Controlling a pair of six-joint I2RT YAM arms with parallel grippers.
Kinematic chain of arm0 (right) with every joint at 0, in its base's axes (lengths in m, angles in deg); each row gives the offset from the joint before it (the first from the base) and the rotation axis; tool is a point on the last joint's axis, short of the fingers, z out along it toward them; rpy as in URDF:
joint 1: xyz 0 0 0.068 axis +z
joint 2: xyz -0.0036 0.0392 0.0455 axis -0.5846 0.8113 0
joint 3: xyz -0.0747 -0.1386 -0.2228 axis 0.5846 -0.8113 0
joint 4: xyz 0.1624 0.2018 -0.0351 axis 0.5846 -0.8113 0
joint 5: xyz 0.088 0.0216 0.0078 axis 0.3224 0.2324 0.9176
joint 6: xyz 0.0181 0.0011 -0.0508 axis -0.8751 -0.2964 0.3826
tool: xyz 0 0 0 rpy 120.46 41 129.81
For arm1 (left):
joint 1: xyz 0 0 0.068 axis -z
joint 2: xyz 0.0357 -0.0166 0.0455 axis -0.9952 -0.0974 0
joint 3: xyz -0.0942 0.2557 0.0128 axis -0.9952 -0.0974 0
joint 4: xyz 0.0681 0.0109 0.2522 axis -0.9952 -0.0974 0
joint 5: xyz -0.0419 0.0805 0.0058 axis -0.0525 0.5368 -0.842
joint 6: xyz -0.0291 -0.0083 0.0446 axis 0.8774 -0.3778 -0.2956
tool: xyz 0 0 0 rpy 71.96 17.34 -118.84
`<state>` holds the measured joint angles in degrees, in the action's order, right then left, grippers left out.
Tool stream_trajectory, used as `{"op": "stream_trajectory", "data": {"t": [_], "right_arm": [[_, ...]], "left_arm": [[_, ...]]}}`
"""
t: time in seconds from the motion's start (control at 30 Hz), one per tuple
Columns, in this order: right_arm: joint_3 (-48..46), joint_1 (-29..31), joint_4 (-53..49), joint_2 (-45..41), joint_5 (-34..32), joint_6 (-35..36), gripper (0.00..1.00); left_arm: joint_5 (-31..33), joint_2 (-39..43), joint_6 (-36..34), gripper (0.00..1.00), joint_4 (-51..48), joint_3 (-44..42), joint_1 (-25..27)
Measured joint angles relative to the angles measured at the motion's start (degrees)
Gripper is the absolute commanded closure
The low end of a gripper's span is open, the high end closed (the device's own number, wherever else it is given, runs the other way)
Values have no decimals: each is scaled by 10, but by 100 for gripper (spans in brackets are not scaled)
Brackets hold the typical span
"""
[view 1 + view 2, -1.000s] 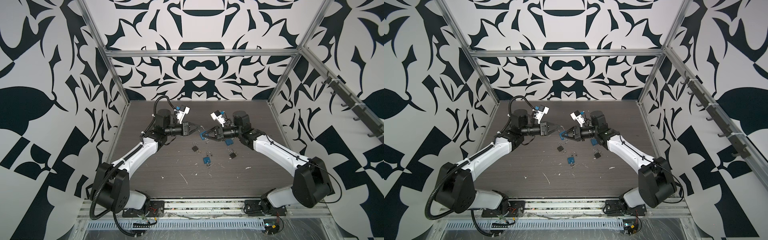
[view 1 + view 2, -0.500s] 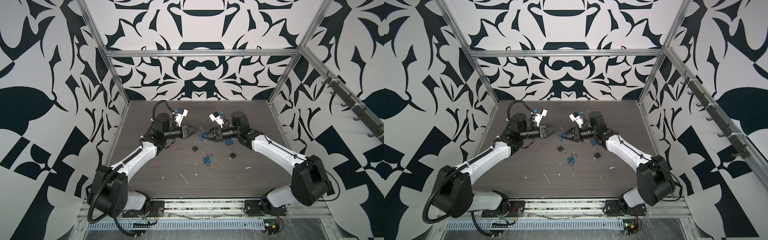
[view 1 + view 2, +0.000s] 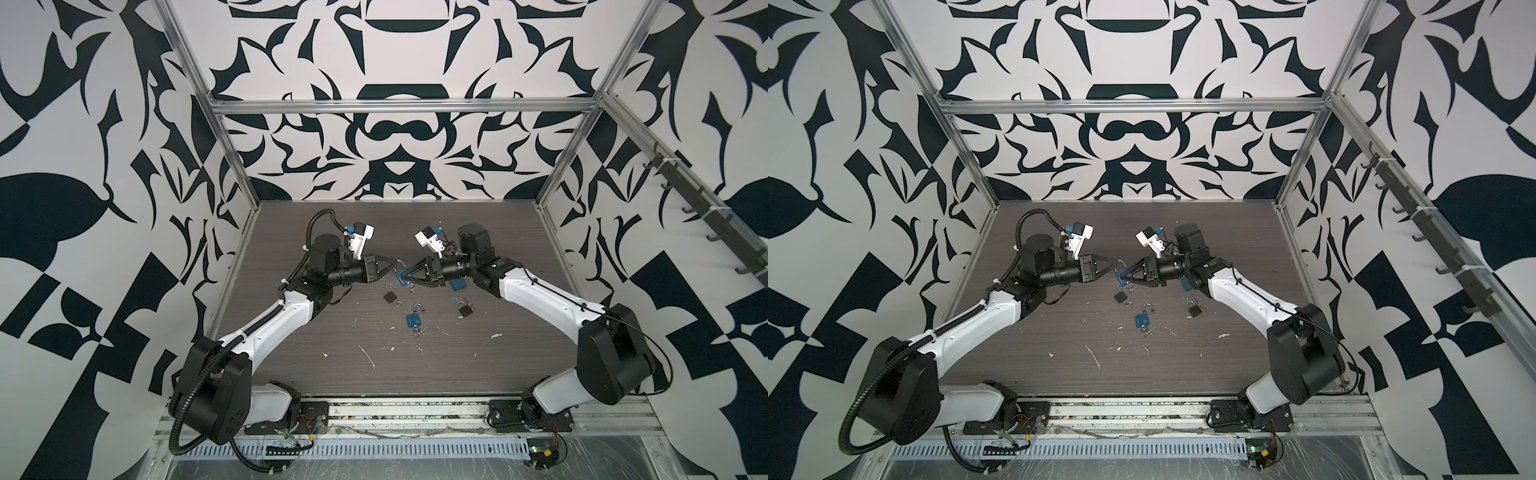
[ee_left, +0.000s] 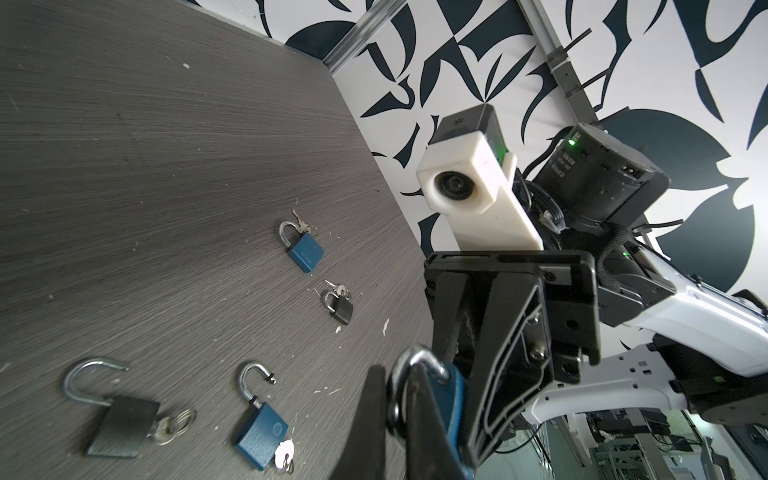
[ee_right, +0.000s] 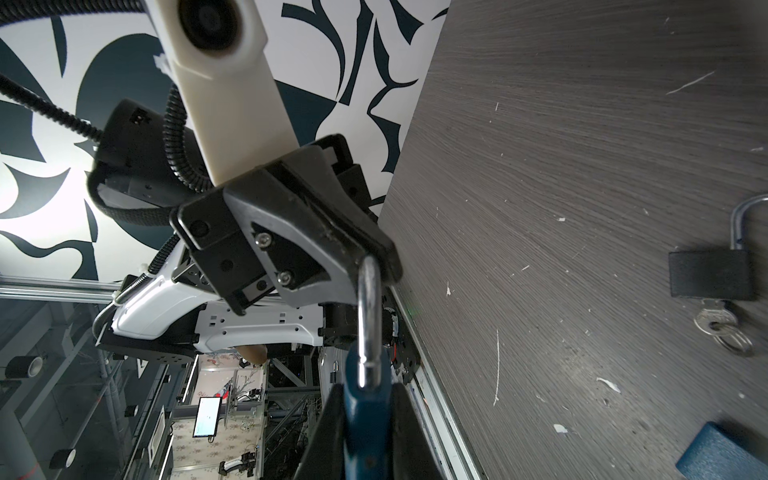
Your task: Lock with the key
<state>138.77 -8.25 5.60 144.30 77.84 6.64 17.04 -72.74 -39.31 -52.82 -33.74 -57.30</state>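
Note:
A blue padlock [image 3: 401, 276] [image 3: 1121, 275] hangs in the air above the table's middle, between both grippers. My right gripper [image 5: 365, 432] [image 3: 405, 274] is shut on its blue body [image 5: 365, 411]. The silver shackle [image 5: 370, 307] [image 4: 409, 360] points away from it into my left gripper [image 4: 398, 395] [image 3: 397, 264], which is shut on the shackle. The left fingertips [image 5: 376, 251] pinch the bend of the shackle. In both top views a small metal ring, perhaps the key [image 3: 1127, 286], hangs under the held lock. The wrist views hide it.
On the table lie a black open padlock [image 3: 390, 296] [image 4: 120, 424] with key [image 4: 172, 426], a blue open padlock [image 3: 414, 321] [image 4: 259, 430] with key [image 4: 284, 451], a black padlock [image 3: 465, 308] [image 4: 338, 305] and a blue closed one [image 4: 305, 251]. White scraps litter the front.
Both grippers have sunk slightly together with the blue padlock between them. Neither grip has changed.

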Motion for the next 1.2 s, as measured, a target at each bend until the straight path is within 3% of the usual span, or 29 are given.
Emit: {"op": "stream_trajectory", "data": {"t": [1.2], "right_arm": [[46,-9,-34,61,43,40,100]], "left_arm": [[135,32,50,100,49,-56,50]]}}
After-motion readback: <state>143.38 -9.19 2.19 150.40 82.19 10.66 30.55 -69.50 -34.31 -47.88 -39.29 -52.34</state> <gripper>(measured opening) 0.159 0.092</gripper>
